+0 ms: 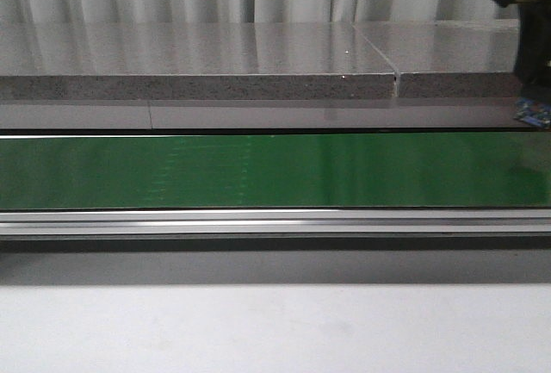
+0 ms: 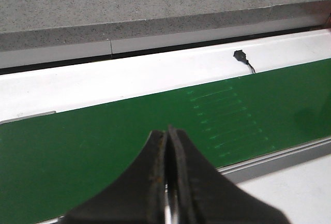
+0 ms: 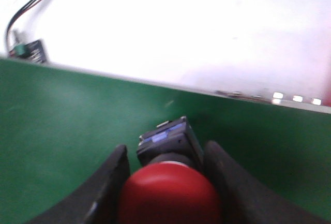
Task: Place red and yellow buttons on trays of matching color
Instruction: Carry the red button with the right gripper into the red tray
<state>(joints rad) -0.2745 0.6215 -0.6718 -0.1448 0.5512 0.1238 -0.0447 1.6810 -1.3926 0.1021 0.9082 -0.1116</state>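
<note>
over the green belt (image 3: 62, 125), near its edge: red button (image 3: 170, 193) sits between my right gripper (image 3: 168, 182) jaws, clamped, black base pointing ahead; left gripper (image 2: 168, 146) jaws together, empty.

A red button (image 3: 169, 193) is seen in the right wrist view. It has a round, shiny red cap and a dark, boxy body with a bit of blue on it. It is held over the green belt (image 3: 72, 125), between two black fingers (image 3: 106, 188).
</note>
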